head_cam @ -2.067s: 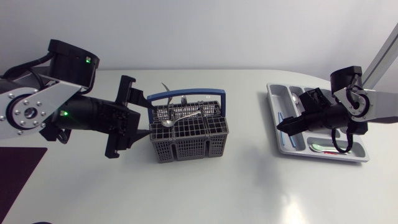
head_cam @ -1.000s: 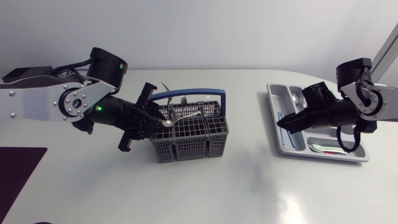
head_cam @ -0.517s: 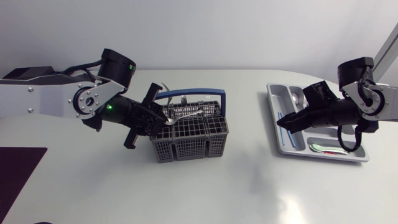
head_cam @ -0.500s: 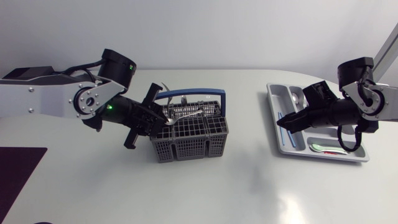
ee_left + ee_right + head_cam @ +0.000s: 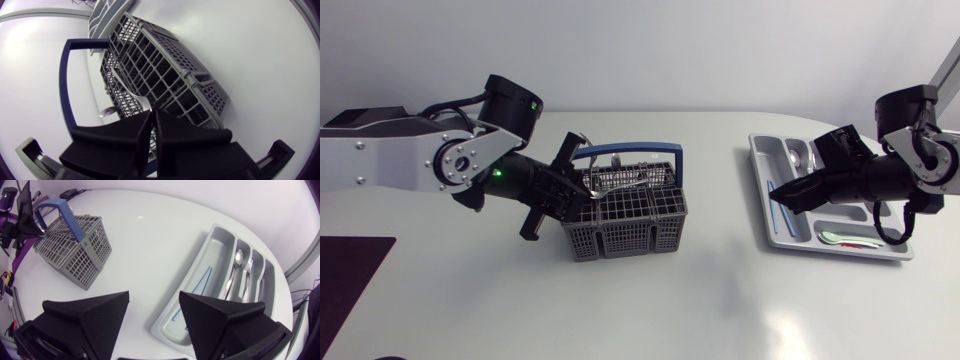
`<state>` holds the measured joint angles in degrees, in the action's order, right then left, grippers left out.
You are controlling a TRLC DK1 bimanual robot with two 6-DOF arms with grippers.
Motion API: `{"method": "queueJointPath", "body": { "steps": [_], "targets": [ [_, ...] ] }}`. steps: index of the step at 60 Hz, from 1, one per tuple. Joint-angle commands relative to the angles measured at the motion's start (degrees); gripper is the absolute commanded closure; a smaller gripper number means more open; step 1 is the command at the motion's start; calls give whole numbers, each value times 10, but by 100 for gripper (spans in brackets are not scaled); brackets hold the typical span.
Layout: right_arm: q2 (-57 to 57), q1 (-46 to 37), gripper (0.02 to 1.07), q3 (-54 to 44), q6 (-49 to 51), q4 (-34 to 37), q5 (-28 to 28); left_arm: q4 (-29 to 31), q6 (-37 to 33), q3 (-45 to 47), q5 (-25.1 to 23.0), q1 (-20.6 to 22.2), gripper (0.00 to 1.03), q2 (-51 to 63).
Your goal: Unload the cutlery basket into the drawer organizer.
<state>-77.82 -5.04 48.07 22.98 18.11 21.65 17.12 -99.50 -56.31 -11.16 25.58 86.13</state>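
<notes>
white table [image 5: 720, 300]; spoon [image 5: 131, 91] in basket [image 5: 172, 75], handle tight between left gripper [image 5: 152, 125] fingers

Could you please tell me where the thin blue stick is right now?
The thin blue stick lies in the drawer organizer at the table's right in the head view, in its long compartment nearest the cutlery basket.

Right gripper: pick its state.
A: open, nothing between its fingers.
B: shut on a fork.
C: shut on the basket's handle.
A: in the right wrist view the right gripper has its fingers wide apart over the edge of the drawer organizer, gripping nothing.
</notes>
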Motion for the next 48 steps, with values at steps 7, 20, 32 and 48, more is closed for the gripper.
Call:
{"method": "queueJointPath", "body": {
  "steps": [7, 20, 32, 48],
  "targets": [
    [43, -5, 34, -17, 23, 31, 25, 22, -14, -6, 16, 10, 96, -54],
    [79, -1, 34, -10, 46, 75, 68, 48, -12, 16, 23, 18, 96, -112],
    [101, 16, 34, 19, 125, 183, 137, 73, -14, 81, 30, 35, 96, -202],
    [113, 104, 34, 61, 215, 299, 162, 88, 0, 177, 54, 103, 96, -279]
  ]
}}
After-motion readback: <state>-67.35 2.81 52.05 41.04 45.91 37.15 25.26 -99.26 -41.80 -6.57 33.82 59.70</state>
